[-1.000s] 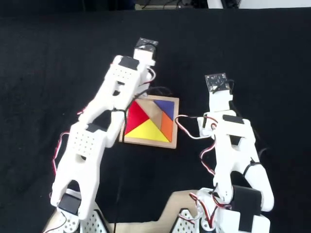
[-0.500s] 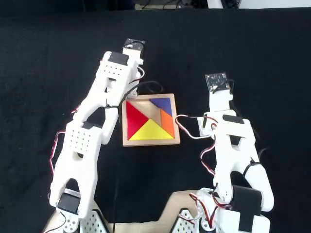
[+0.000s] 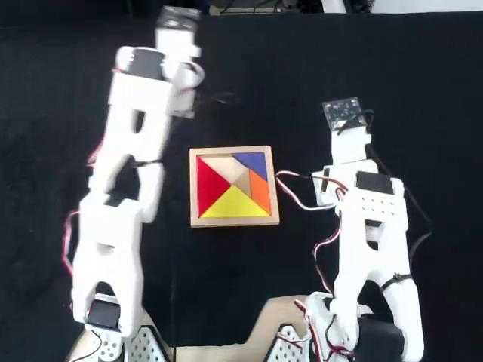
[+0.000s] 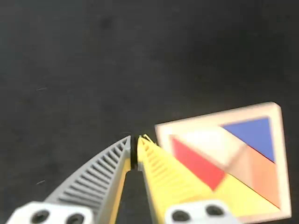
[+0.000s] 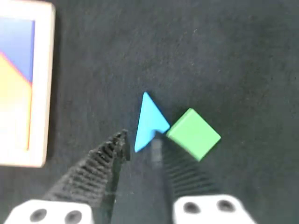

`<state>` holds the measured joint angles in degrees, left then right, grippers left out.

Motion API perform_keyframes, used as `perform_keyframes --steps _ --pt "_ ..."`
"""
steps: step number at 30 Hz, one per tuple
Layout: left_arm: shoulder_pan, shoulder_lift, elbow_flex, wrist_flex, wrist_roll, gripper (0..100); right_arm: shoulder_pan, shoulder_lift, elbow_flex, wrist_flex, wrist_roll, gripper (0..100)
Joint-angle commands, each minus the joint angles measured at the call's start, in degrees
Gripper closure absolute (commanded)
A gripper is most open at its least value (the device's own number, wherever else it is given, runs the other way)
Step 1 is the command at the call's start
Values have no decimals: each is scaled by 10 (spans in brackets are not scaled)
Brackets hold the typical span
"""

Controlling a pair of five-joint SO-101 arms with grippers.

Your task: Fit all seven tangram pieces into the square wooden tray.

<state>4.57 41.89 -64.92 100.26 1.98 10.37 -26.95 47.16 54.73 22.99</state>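
The square wooden tray (image 3: 195, 185) lies mid-table holding red (image 3: 209, 186), yellow (image 3: 236, 204), orange (image 3: 261, 192), dark blue (image 3: 253, 162) and plain wood pieces. In the left wrist view, my left gripper (image 4: 136, 143) is shut with nothing in it, just off a corner of the tray (image 4: 275, 108). My right gripper (image 5: 139, 142) is open over the cloth to the tray's right. The near tip of a light blue triangle (image 5: 149, 122) lies between its fingers. A green square (image 5: 193, 133) touches that triangle beside the far finger.
Black cloth covers the whole table. The left arm (image 3: 139, 113) stretches far back on the tray's left, and the right arm (image 3: 367, 219) stands on its right. A tan board edge (image 3: 249, 332) shows at the front between the arm bases.
The left arm has swung off the tray, leftward and toward the table's back. The tray went from skewed to square. The right arm has shifted slightly.
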Motion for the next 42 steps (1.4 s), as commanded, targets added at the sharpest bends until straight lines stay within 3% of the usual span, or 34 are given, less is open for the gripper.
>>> perform_keyframes --steps 1,6,10,13,21,26,30,42 --pt "-74 -111 90 8 -3 956 33 -4 -56 57 110 753" --pt "-100 -245 221 6 -4 867 105 19 -111 66 230 809" --pt "-103 -362 344 4 -5 870 131 41 -131 66 293 792" --pt "-103 -435 479 -26 -47 870 128 65 -129 67 341 789" --pt "-146 -708 974 -310 -68 866 127 163 -132 47 454 762" --pt "-188 -837 1217 -487 -35 842 100 189 -138 28 460 747" --pt "-194 -814 1258 -501 -24 755 105 190 -138 -4 460 732" --pt "-196 -757 1297 -593 -24 770 84 275 -155 -33 491 737"
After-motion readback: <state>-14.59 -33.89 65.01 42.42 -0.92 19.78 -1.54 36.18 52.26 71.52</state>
